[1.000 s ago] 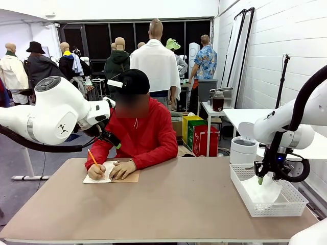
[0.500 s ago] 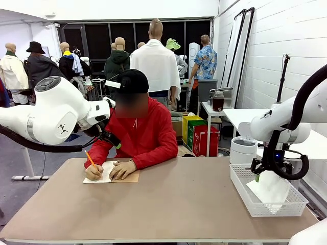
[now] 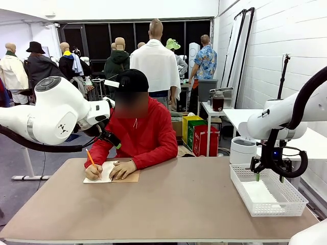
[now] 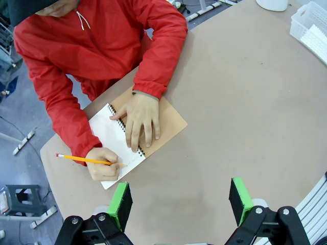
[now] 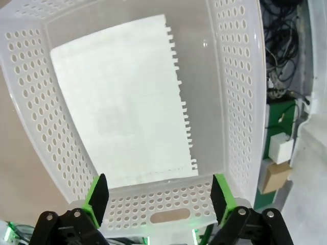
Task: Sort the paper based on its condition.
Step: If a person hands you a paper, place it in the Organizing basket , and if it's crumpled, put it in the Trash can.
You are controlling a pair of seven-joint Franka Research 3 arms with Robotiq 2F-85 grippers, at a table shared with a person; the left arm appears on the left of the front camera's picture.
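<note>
The paper (image 5: pixel 122 102) lies flat on the floor of the white tray (image 5: pixel 240 102) at the right end of the table (image 3: pixel 179 204), one edge ragged with little tabs. The right gripper (image 5: pixel 159 199) hangs just above it, jaws spread wide, touching nothing. Well apart, the left gripper (image 4: pixel 179 201) hovers with jaws spread above a person (image 4: pixel 102 41) writing in a notebook (image 4: pixel 168 125) with a pencil (image 4: pixel 82 160).

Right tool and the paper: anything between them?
Nothing: right wrist view shows the open right tool above the paper, flat in the tray, bare gap between.
</note>
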